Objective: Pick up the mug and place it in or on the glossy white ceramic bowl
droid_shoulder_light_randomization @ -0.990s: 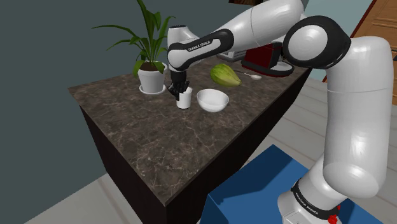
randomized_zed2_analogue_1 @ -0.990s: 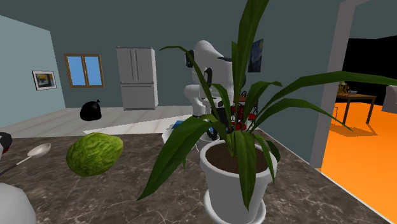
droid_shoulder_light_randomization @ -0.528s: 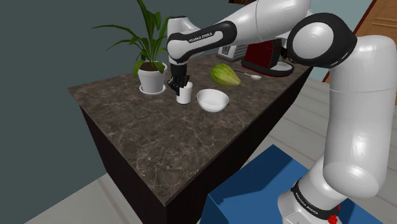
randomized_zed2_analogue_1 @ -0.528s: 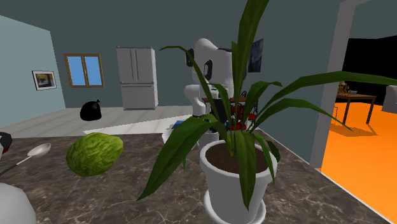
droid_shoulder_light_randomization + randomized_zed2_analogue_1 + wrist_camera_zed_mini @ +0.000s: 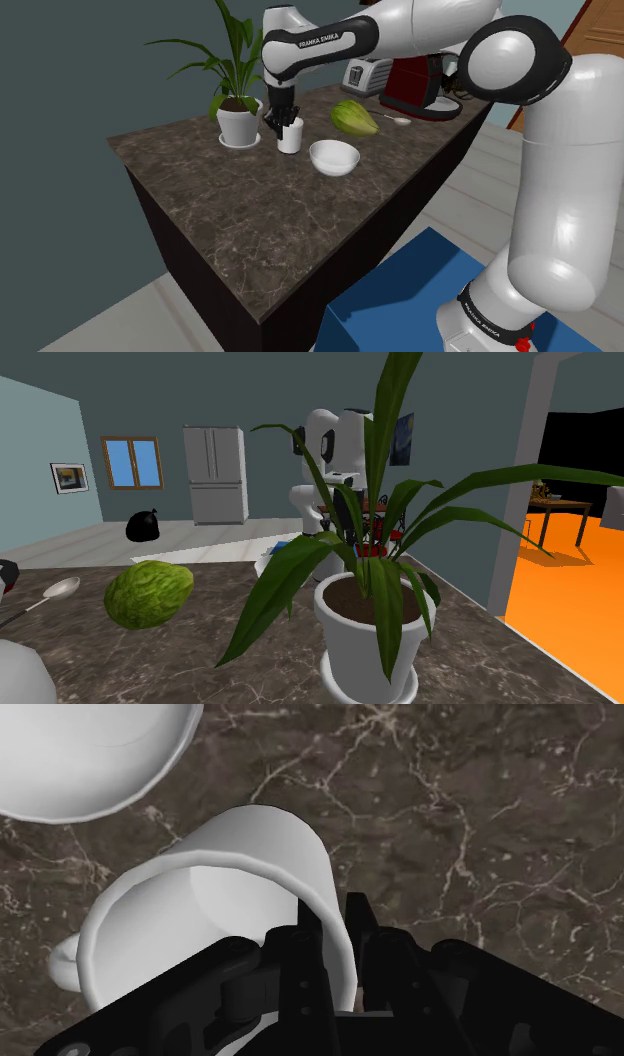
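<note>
A white mug [image 5: 290, 137] hangs just above the dark marble counter [image 5: 250, 210], and my gripper [image 5: 281, 122] is shut on it from above. In the wrist view the two black fingers [image 5: 312, 926] clasp the mug's [image 5: 200, 914] wall at the rim, one inside and one outside; its handle points away from them. My gripper [image 5: 335, 909] holds the mug slightly tilted. The white bowl [image 5: 334, 157] stands on the counter a short way toward the shoulder view's right of the mug, with nothing in it. Its rim [image 5: 90, 754] lies close beside the mug.
A potted plant [image 5: 238, 115] in a white pot stands just beyond the mug toward the shoulder view's left, its leaves [image 5: 380, 552] near the arm. A green leafy head [image 5: 354, 117], a spoon [image 5: 398, 120], a toaster [image 5: 366, 75] and a red machine [image 5: 415, 90] sit behind the bowl.
The arm has risen and carried the mug up off the counter. The bowl and the other things have not moved.
</note>
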Controlling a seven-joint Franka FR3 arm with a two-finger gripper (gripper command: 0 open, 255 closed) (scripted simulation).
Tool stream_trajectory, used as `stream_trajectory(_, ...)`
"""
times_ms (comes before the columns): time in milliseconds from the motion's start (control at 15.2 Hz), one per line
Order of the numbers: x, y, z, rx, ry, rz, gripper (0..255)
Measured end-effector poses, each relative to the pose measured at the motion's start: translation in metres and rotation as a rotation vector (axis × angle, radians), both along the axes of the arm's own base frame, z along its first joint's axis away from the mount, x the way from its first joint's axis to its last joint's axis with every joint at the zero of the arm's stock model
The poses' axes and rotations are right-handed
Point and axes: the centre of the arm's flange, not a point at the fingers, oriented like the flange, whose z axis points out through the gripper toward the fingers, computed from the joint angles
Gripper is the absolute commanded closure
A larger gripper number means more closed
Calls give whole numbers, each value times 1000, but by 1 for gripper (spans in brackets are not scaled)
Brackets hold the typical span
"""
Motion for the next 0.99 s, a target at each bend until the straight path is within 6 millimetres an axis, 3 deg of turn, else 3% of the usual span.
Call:
stream_trajectory(858, 1, -1, 67, 0, 0, 0, 255)
stream_trajectory(990, -7, -15, 71, 0, 0, 0, 255)
